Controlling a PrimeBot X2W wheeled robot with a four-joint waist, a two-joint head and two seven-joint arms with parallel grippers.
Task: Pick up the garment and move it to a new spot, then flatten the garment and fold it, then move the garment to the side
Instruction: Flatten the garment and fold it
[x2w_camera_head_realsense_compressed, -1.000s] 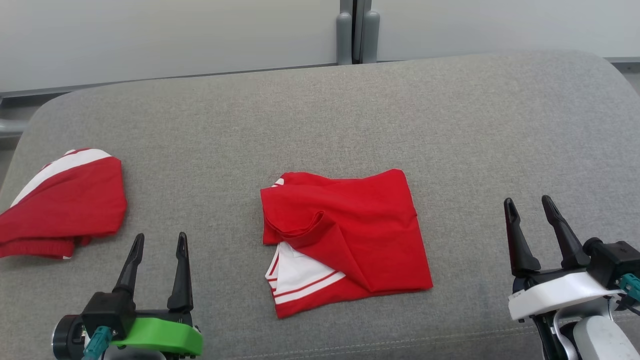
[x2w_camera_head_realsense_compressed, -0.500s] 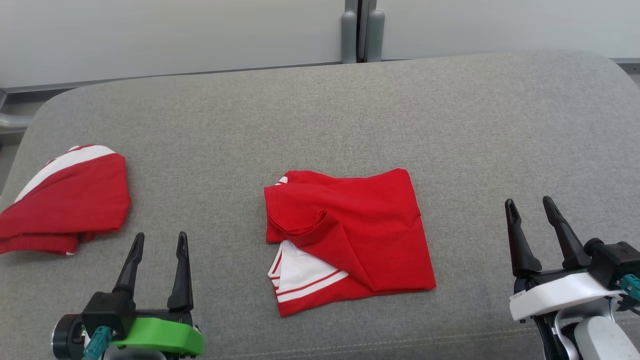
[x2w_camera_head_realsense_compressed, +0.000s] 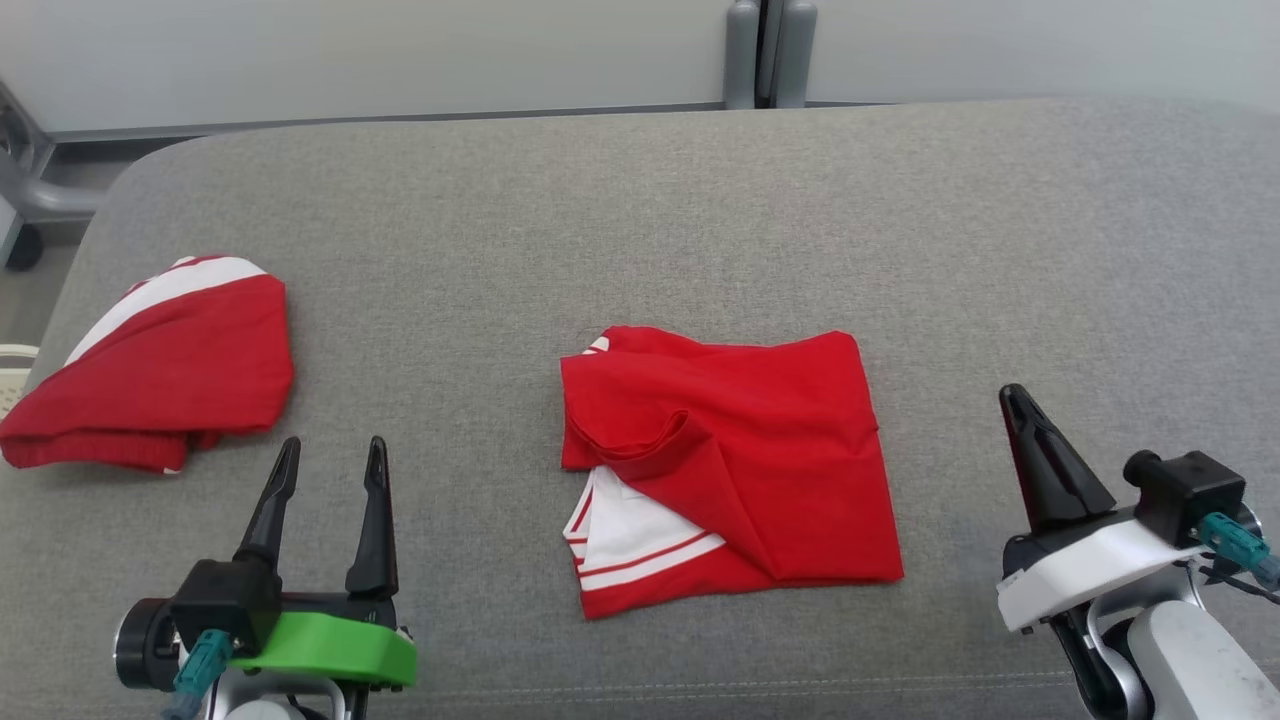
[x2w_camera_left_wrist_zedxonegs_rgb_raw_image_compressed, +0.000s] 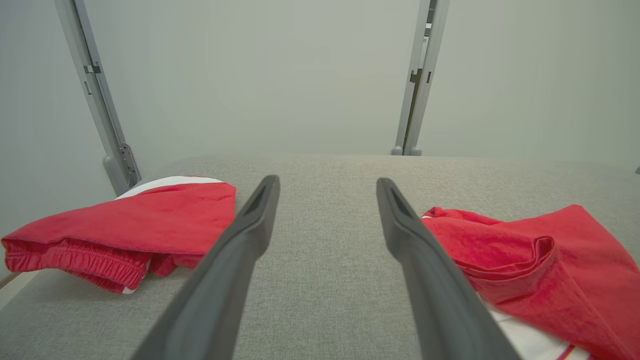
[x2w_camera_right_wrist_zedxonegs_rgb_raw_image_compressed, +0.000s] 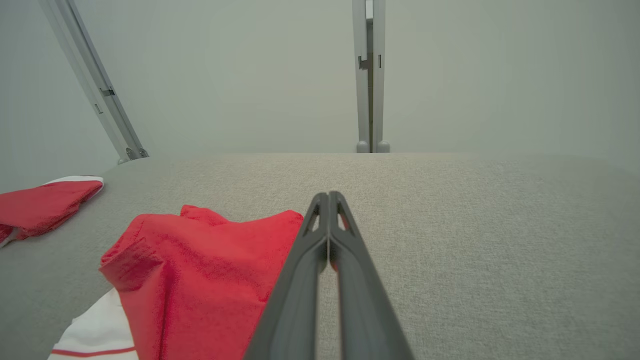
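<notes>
While a folded red shirt (x2w_camera_head_realsense_compressed: 740, 450) lies on the grey cushion (x2w_camera_head_realsense_compressed: 640, 220), left gripper (x2w_camera_head_realsense_compressed: 334, 442) spread open, right gripper (x2w_camera_head_realsense_compressed: 1012, 395) closed and empty, red shorts (x2w_camera_head_realsense_compressed: 170, 370) far left.

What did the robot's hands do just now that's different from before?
The right gripper closed its fingers on nothing. The head camera turned a little, so the whole picture slid. The left gripper stays open, and the folded red garment and the other red garment lie where they were.
</notes>
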